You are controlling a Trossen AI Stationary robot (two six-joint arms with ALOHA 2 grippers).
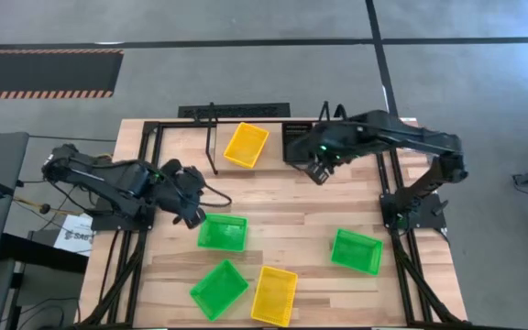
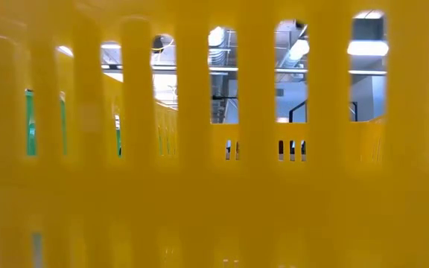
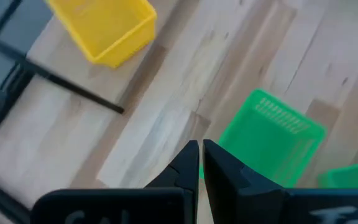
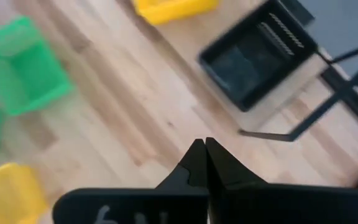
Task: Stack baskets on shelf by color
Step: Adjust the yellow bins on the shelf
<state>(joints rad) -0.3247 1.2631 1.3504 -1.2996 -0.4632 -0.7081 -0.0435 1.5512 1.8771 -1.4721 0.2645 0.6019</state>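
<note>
High view: left gripper (image 1: 193,220) jaws closed, empty, at 9 o'clock beside a green basket (image 1: 223,232); right gripper (image 1: 317,174) jaws closed, empty, at 12 o'clock beside black basket (image 1: 299,137); yellow basket (image 1: 246,144) by shelf (image 1: 211,137); other baskets at 6 o'clock.

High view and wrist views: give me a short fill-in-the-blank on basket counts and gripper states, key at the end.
1. On the wooden table, the high view shows ___ bright green plastic mesh baskets.
2. The left gripper hangs with its fingers ___.
3. The right gripper is shut and holds ___.
4. Near the thin black wire shelf lies a yellow plastic mesh basket, and beside that a ___ plastic basket.

Missing words: three; shut; nothing; black
</note>
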